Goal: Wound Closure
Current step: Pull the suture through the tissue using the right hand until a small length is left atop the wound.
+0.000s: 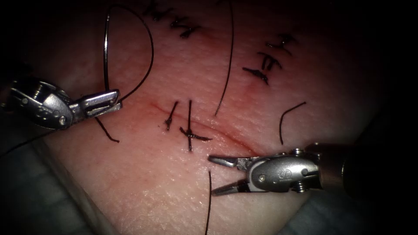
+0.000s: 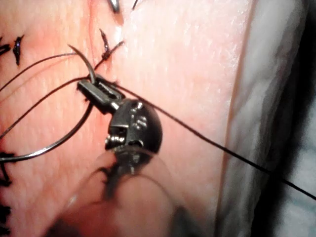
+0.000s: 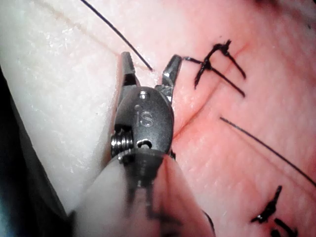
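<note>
Left gripper: my left gripper [image 1: 114, 100] sits left of the cut, its jaws pressed together on the needle [image 1: 105, 48] — they pinch it near one end of its curve.
Needle: it arcs up from those jaws, clear of the tissue [image 1: 143, 182] and not in it; in the left wrist view the needle [image 2: 54, 143] sweeps away from my left gripper [image 2: 91, 88] in a long bend, with a short tip standing past the jaws on the other side.
Thread: the thread [image 1: 146, 65] curves from the top of the needle down to the left jaws; in the left wrist view a strand of thread [image 2: 207, 140] runs from the jaws across the pale edge of the tissue [image 2: 187, 54].
Right gripper: my right gripper [image 1: 215, 174] lies just below the right part of the cut [image 1: 226, 135], jaws spread and holding nothing; the right wrist view shows my right gripper [image 3: 150, 69] parted the same way.
Stitches: two knotted stitches [image 1: 189, 132] cross the cut between my tools; one stitch [image 3: 217, 64] lies just beside the open right jaws.
Loose thread: cut ends of thread [image 1: 287, 117] lie on the tissue to the right — another strand [image 1: 226, 69] runs down from above toward the cut.
Red fluid: a faint line of it along the cut.
</note>
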### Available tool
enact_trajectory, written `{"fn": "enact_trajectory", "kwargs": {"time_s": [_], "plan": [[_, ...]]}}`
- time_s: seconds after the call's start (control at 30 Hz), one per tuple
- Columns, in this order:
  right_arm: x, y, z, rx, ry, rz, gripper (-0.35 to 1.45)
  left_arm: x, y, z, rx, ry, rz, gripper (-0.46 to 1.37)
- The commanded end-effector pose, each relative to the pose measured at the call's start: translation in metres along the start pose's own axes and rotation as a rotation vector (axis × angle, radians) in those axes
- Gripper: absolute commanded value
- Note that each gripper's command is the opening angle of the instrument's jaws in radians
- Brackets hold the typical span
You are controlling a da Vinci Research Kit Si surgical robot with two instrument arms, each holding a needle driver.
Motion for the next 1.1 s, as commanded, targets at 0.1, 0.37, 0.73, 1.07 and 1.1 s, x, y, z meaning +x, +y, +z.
{"fn": "enact_trajectory", "kwargs": {"time_s": [0.1, 0.37, 0.73, 1.07, 1.1], "plan": [[0.0, -0.0001, 0.0007, 0.013, 0.008, 0.008, 1.08, 0.0, 0.0001, 0.0, -0.009, 0.001, 0.006, -0.35], [-0.0002, -0.0002, 0.0008, 0.112, 0.016, 0.014, -0.35, -0.0001, 0.0001, -0.0002, -0.011, -0.002, 0.007, -0.35], [0.001, -0.0007, 0.0006, 0.119, 0.008, 0.016, -0.35, -0.0001, 0.0002, -0.0003, -0.011, -0.002, 0.002, -0.35], [0.006, -0.0055, 0.0007, 0.176, 0.03, -0.02, -0.35, 0.0, 0.0003, 0.0001, -0.017, -0.002, 0.002, -0.35], [0.0065, -0.0059, 0.0009, 0.183, 0.035, -0.022, -0.35, 0.0, 0.0003, 0.0002, -0.017, -0.002, 0.002, -0.35]]}}
